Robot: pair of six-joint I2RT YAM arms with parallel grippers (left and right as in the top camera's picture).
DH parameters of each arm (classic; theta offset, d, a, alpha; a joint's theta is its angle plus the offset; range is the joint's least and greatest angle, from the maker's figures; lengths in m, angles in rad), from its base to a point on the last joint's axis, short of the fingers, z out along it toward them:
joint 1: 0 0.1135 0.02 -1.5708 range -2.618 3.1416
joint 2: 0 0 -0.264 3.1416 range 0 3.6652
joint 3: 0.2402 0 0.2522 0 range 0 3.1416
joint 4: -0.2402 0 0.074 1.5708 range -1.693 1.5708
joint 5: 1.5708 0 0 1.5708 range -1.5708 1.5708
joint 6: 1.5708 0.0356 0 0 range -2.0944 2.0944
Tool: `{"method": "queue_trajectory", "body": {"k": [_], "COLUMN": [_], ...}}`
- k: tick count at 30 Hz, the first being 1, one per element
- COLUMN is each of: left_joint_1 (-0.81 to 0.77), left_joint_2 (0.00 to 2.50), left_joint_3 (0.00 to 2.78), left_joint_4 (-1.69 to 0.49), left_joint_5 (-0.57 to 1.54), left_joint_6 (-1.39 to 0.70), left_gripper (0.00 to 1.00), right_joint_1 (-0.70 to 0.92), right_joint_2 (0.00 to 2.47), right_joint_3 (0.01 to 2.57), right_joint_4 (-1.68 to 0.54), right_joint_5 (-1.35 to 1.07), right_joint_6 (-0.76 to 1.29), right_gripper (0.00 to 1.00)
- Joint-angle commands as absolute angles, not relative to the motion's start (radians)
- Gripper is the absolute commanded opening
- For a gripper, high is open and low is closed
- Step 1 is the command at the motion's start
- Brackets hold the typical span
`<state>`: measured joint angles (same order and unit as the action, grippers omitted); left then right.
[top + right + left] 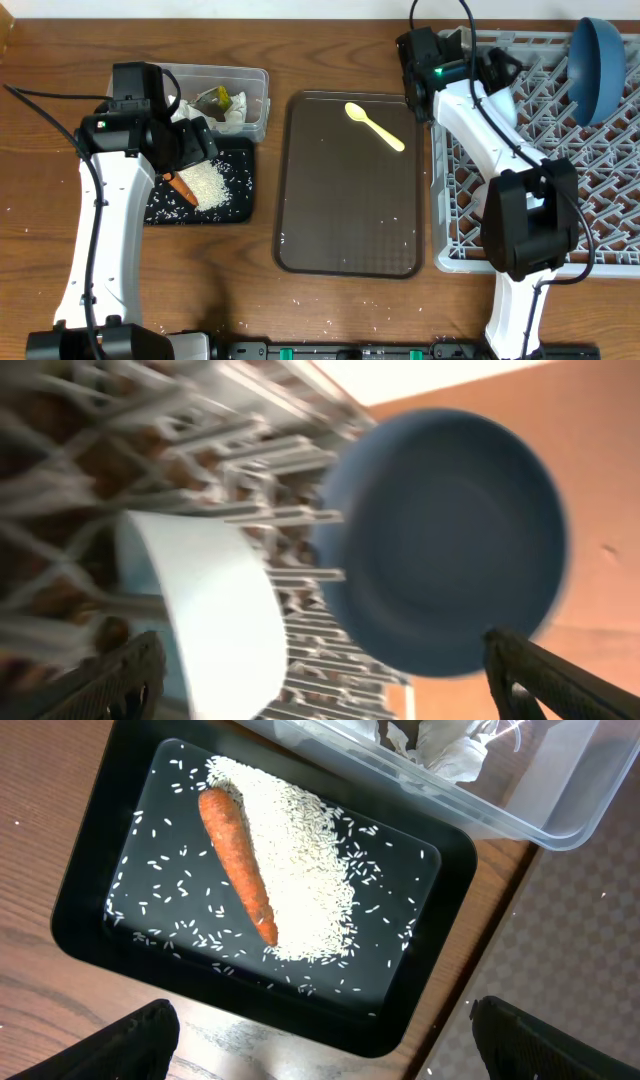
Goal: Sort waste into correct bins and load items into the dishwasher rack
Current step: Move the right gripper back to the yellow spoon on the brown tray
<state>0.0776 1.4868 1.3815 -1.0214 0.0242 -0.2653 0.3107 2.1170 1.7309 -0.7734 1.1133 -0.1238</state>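
Note:
The black tray (238, 205) holds an orange carrot (180, 187) and a heap of white rice (207, 182). My left gripper (195, 145) hangs open and empty above it. In the left wrist view the carrot (240, 865) lies along the rice (305, 870) in the tray (95, 910), with my jaws (320, 1060) apart. The clear tub (262, 90) holds the white tissue (236, 116) and the yellow-green wrapper (217, 97). The yellow spoon (375, 125) lies on the brown tray (350, 220). My right gripper (492, 66) is open over the grey rack (600, 200), facing the white bowl (220, 610) and the upright blue plate (450, 540). The cups are not made out.
The blue plate (598, 65) stands at the rack's far right corner. Loose rice grains lie on the brown tray's left side and on the wooden table near the front edge (300, 300). The tub's corner (560, 800) shows beside the black tray.

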Motion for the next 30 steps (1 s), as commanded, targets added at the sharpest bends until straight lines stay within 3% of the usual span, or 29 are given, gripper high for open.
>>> {"method": "queue_trajectory", "body": {"k": [1,4,12,14,16,23,30], "left_joint_1": [0.082,0.082,0.082,0.082,0.082,0.082,0.082], "left_joint_2": [1.494,1.494,1.494,1.494,1.494,1.494,1.494], "left_joint_3": [1.382,1.382,1.382,1.382,1.382,1.382,1.382], "left_joint_4": [-1.024,-1.024,-1.024,-1.024,-1.024,-1.024,-1.024], "left_joint_5": [0.026,0.026,0.026,0.026,0.026,0.026,0.026], "left_joint_6": [-0.264,-0.264,-0.264,-0.264,-0.264,-0.264,-0.264], "left_gripper": [0.96,0.96,0.96,0.96,0.96,0.96,0.96], "right_joint_1": [0.323,0.326,0.358,0.368,0.382,0.426,0.426], "right_joint_2": [2.031,1.969,1.815,1.817,1.842,2.027,2.205], "right_joint_3": [1.795,1.826,1.834,1.833,1.832,1.832,1.832], "right_joint_4": [-0.771,-0.783,-0.818,-0.776,-0.732,-0.631,-0.62], "right_joint_5": [0.937,0.765,0.004,-0.122,-0.111,-0.049,-0.095], "right_joint_6": [-0.144,-0.155,-0.143,-0.142,-0.118,-0.101,-0.115], "right_gripper": [0.99,0.99,0.99,0.87,0.78,0.78,0.66]}}
